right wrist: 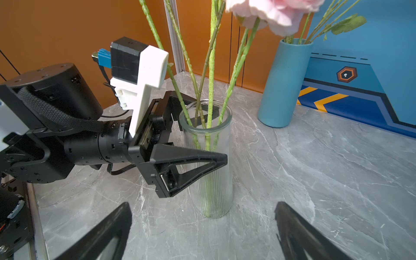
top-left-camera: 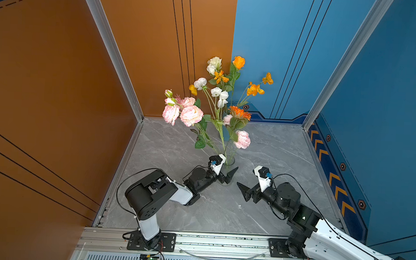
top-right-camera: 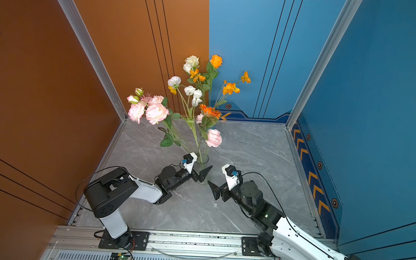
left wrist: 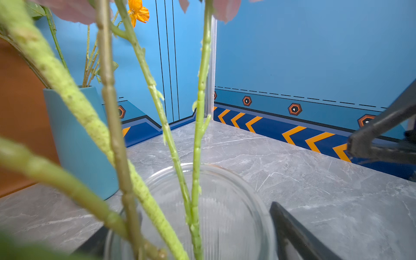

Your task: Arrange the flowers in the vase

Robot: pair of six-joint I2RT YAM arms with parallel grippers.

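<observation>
Right wrist view: flowers [right wrist: 212, 67] stood stems-down in the ribbed glass vase [right wrist: 209, 191]. Left gripper [right wrist: 221, 134] straddled it, apparently steadying; contact unconfirmed. Right gripper [top-left-camera: 244, 192] stood wide open, empty, nearby.

The flowers [top-left-camera: 222, 99] are coloured orange, white and pale pink, on green stems. The clear glass vase [right wrist: 209, 171] is ribbed with fine vertical lines. A second vase [right wrist: 284, 83] is coloured plain blue. The tabletop [top-left-camera: 274, 148] is veined grey marble. An orange wall [top-left-camera: 58, 78] is set against a blue wall [top-left-camera: 268, 40], which is banded with orange chevrons [top-left-camera: 323, 153] on navy.
</observation>
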